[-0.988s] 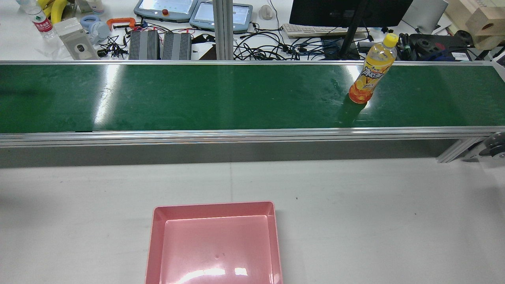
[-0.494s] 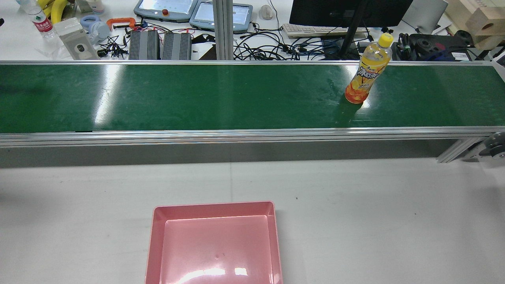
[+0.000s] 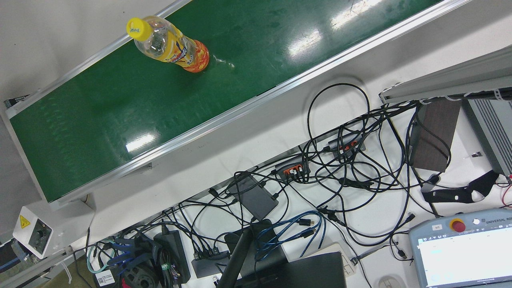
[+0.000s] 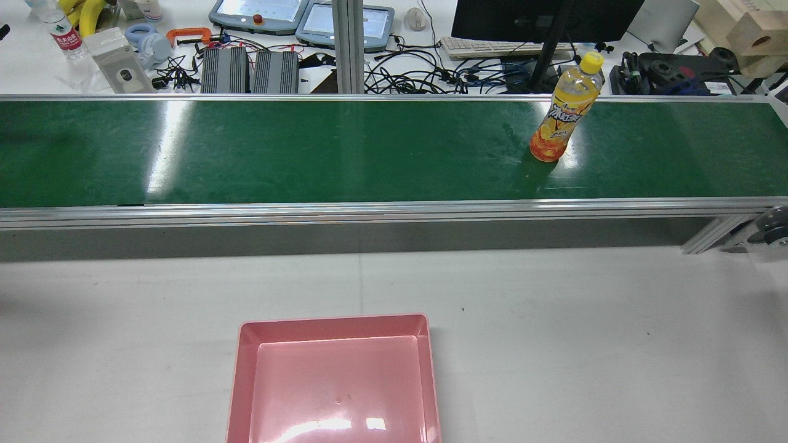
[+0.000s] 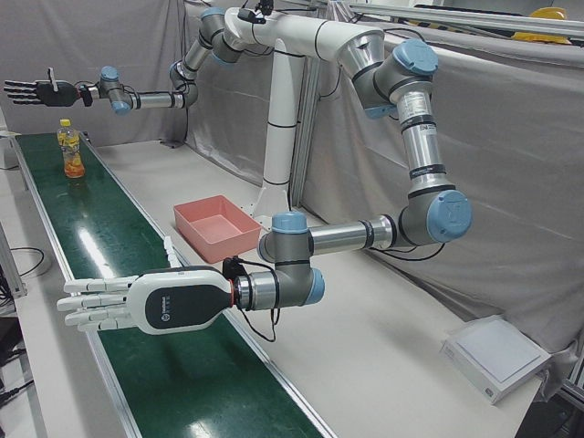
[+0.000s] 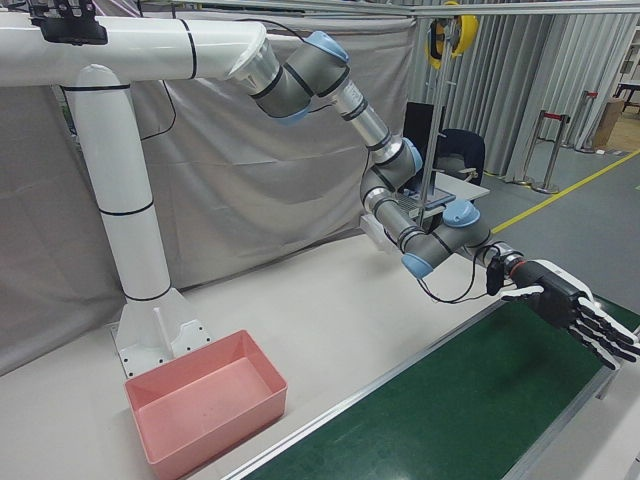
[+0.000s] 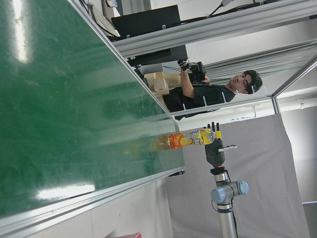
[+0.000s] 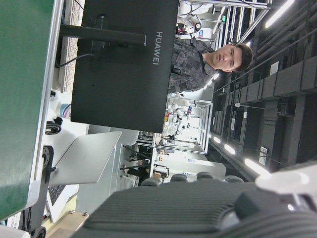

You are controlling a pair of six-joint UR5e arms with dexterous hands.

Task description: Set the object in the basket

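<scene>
Sitting nearest in the rear view, a pink basket [image 4: 335, 319] rests on the pale tabletop [image 4: 554, 344], with nothing inside it; beyond it a long green conveyor belt [image 4: 308, 154] runs across the whole width; on the belt, far toward the robot's right, an orange drink bottle [image 4: 563, 117] with a yellow cap stands upright, well apart from the basket; behind the belt lie tangled cables [image 4: 418, 80], and a dark monitor [image 4: 523, 18] stands there.

In the left-front view the left robot hand [image 5: 119, 306] hangs low over the near stretch of the belt, fingers straight and spread, holding nothing; the basket sits beyond it beside the belt; farther along, the bottle stands on the belt, and the right robot hand [image 5: 32, 89] hovers above and just behind it, fingers splayed, touching nothing; the right-front view shows the left hand flat and spread over the belt's edge.
</scene>
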